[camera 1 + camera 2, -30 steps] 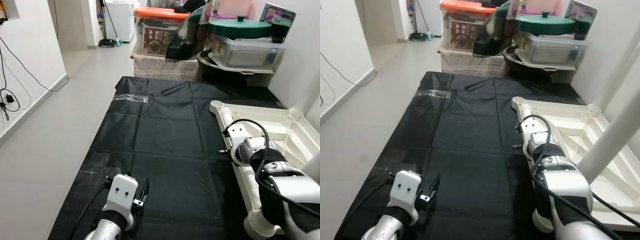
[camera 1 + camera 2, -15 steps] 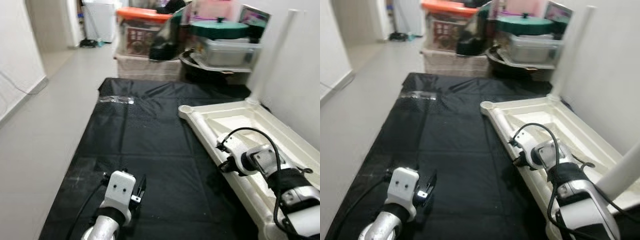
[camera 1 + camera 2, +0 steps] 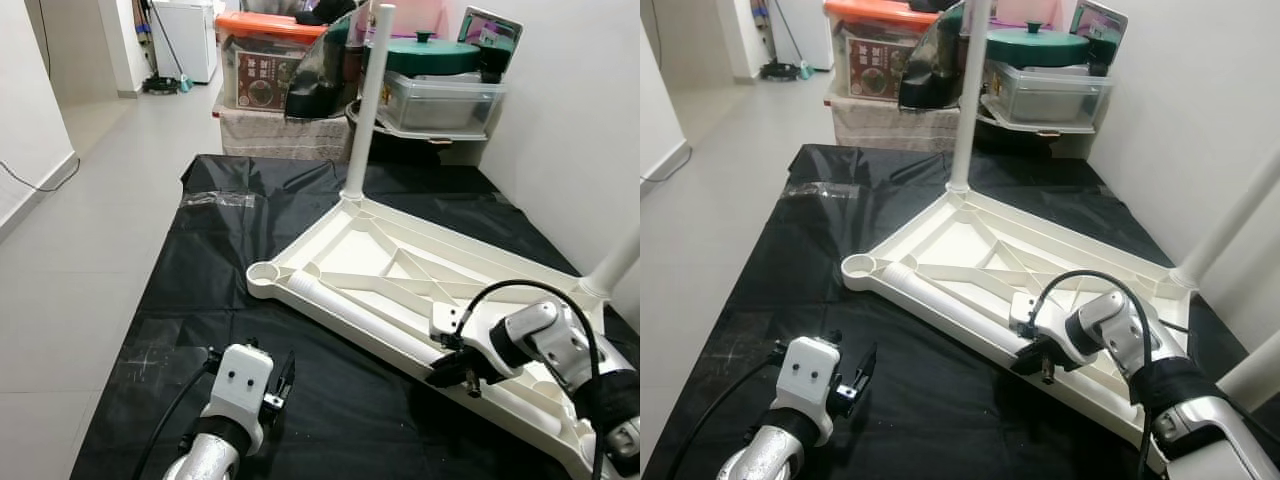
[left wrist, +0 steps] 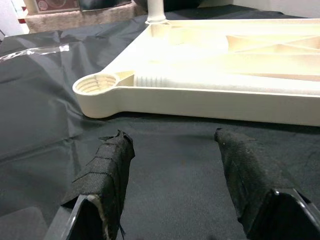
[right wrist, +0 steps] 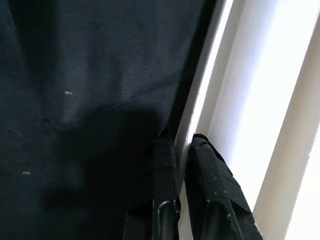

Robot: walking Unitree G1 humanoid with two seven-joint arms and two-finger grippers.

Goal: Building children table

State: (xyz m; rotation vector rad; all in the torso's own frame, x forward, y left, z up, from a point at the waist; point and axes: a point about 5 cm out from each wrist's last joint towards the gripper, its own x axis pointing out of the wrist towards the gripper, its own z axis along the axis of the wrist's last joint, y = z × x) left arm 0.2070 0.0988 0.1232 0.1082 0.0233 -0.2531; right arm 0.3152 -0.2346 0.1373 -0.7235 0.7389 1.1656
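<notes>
White table top (image 3: 400, 285) has swung, right pincer (image 5: 181, 145) clamping its rim.

Looks like a lived-in home, probably a hallway or spare corner used for storage. Pale tiled floor (image 3: 90, 250), plain white walls (image 3: 560, 130), and a pile of household stuff at the back: an orange-lidded storage box (image 3: 268, 60), a clear tub with a green pot lid (image 3: 440, 55) on top. A white appliance (image 3: 185, 35) sits down the corridor, and a cable (image 3: 35, 180) trails along the skirting.
</notes>
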